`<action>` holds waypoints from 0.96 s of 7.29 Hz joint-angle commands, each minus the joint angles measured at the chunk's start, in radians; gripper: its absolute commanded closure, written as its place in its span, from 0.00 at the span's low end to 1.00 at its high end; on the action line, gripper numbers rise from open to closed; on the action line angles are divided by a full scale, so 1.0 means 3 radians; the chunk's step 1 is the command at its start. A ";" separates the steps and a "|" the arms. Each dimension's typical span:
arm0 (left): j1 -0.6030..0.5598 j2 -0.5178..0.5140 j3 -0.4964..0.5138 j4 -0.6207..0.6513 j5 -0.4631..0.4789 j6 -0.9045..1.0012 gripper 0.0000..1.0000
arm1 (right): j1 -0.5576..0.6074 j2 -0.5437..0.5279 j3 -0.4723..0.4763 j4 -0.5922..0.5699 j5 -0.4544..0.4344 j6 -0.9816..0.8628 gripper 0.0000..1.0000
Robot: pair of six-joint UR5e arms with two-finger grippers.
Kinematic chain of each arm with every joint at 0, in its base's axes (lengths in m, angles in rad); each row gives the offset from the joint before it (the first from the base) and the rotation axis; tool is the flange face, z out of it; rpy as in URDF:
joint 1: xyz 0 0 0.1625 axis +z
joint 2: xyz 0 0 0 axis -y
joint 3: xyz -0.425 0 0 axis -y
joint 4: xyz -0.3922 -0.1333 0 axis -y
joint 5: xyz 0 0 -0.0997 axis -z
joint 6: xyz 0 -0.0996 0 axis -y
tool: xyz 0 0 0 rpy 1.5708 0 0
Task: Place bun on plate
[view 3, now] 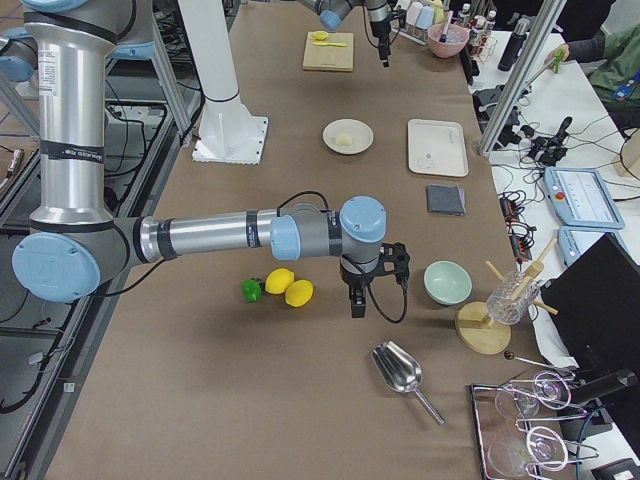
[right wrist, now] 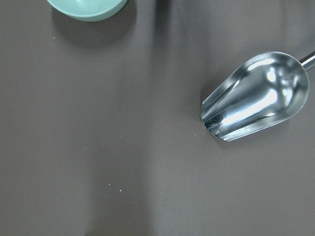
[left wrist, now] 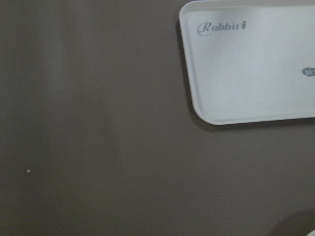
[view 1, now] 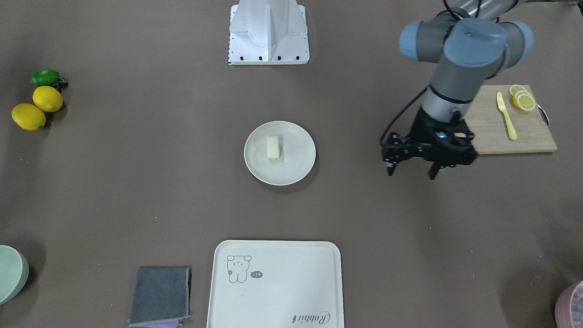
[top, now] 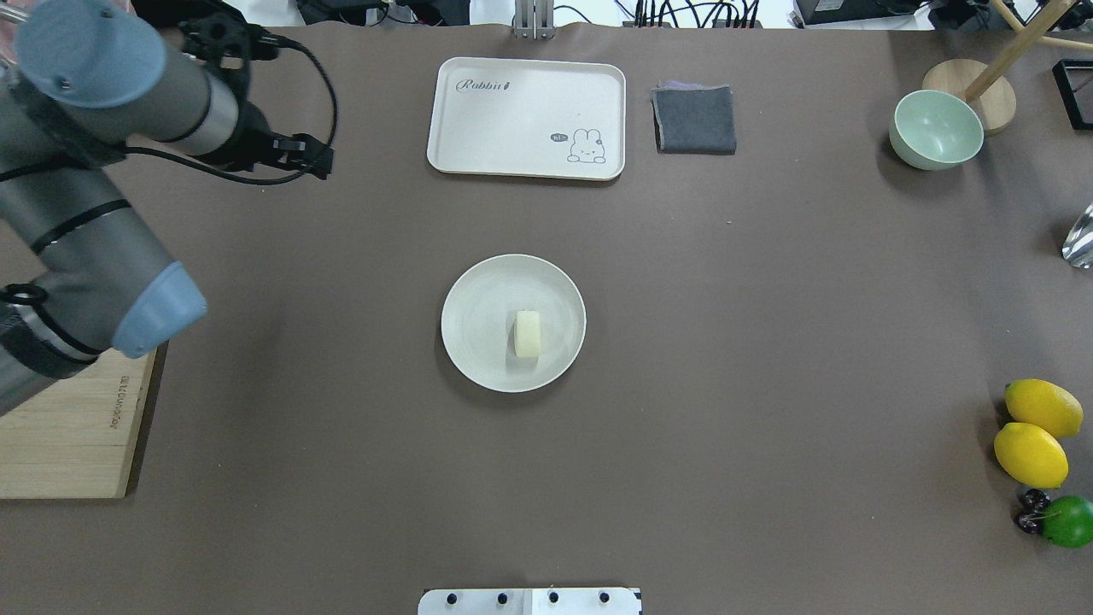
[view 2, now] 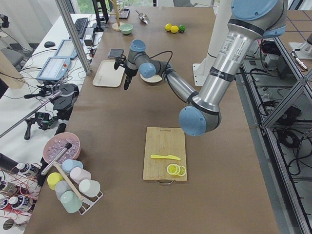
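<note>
Wooden board [top: 60,436] sits at the far left of the overhead view, carrying lemon slices [view 1: 523,99] and a yellow knife [view 1: 506,116]. Beside it, the left gripper [view 1: 411,174] hangs over bare table with its two fingers spread wide and nothing between them. It is well apart from the plate, and its wrist camera looks down on one corner of the tray [top: 512,120]. That cream tray lies at the far edge, near the middle. Closer to the robot, the round plate [top: 478,307] rests at the table's centre, and the bun [top: 528,333] lies on it, slightly off centre. Right of the tray is a folded grey cloth [top: 694,120], then a pale green bowl [top: 935,130]. Two lemons [top: 1031,454] and a green fruit [top: 1067,521] sit at the right edge. The right gripper [view 3: 358,308] hangs near them, above a metal scoop [right wrist: 256,96]; it is spread wide.
</note>
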 commanded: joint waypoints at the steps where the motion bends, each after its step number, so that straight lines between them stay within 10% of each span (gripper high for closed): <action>1: -0.0598 0.0450 -0.0025 -0.0179 -0.0335 0.0040 0.02 | 0.0019 -0.0065 0.0000 0.0002 0.0000 -0.0002 0.00; 4: -0.1131 0.0823 0.0057 -0.0286 -0.0557 0.0106 0.02 | 0.0100 -0.0097 -0.0035 -0.0039 0.0000 0.0003 0.00; 7: -0.1729 0.0880 0.0424 0.0315 -0.1053 0.1943 0.02 | 0.0116 -0.0087 -0.0041 -0.0034 0.0000 0.0019 0.00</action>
